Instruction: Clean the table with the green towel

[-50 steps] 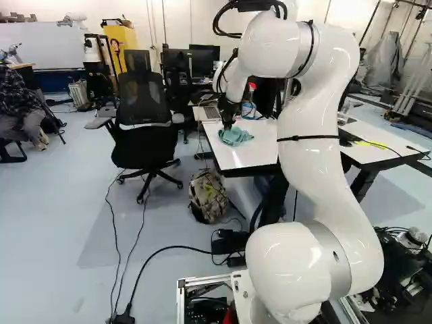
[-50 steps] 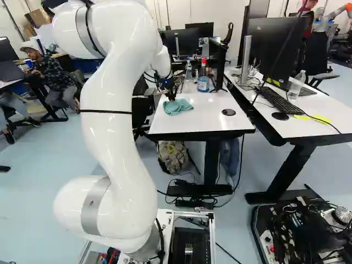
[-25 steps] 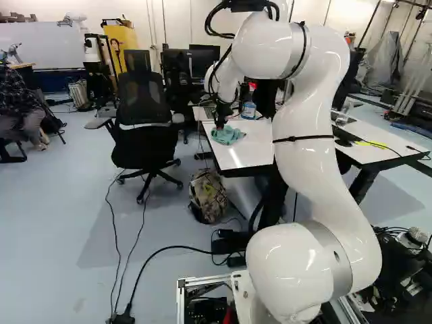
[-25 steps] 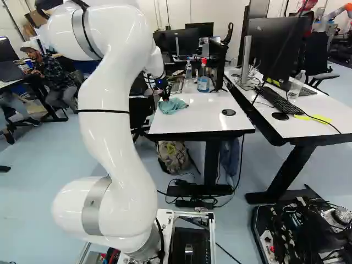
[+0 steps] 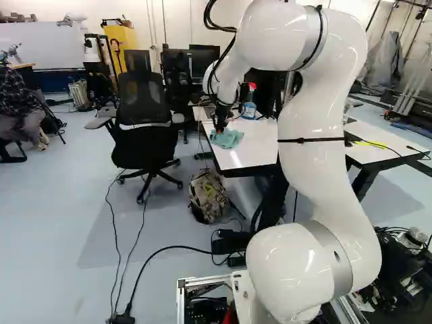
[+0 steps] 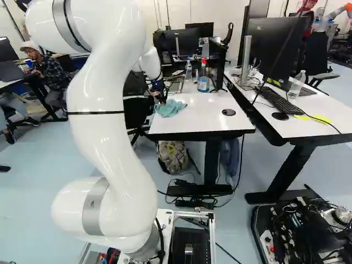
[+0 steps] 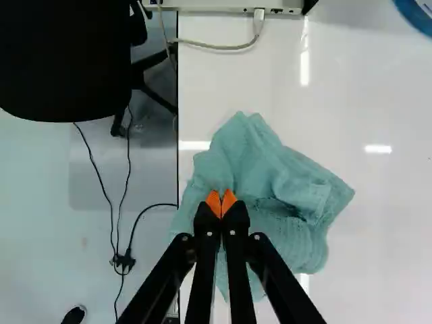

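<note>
Jaws narrow, pinching the green towel (image 7: pixel 270 179) on the table (image 7: pixel 378 229); bulk at 1–3 o'clock (12 = ahead of jaws). Likely light, limp; best hold: thick central folds.

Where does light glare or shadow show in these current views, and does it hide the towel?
Wrist view: bright glare streaks and spots on the glossy table, around the towel, none hiding it. Left base view: highlights on the white arm, soft shadows on the floor near the chair. Right base view: shiny highlights on the arm; towel plainly visible.
</note>
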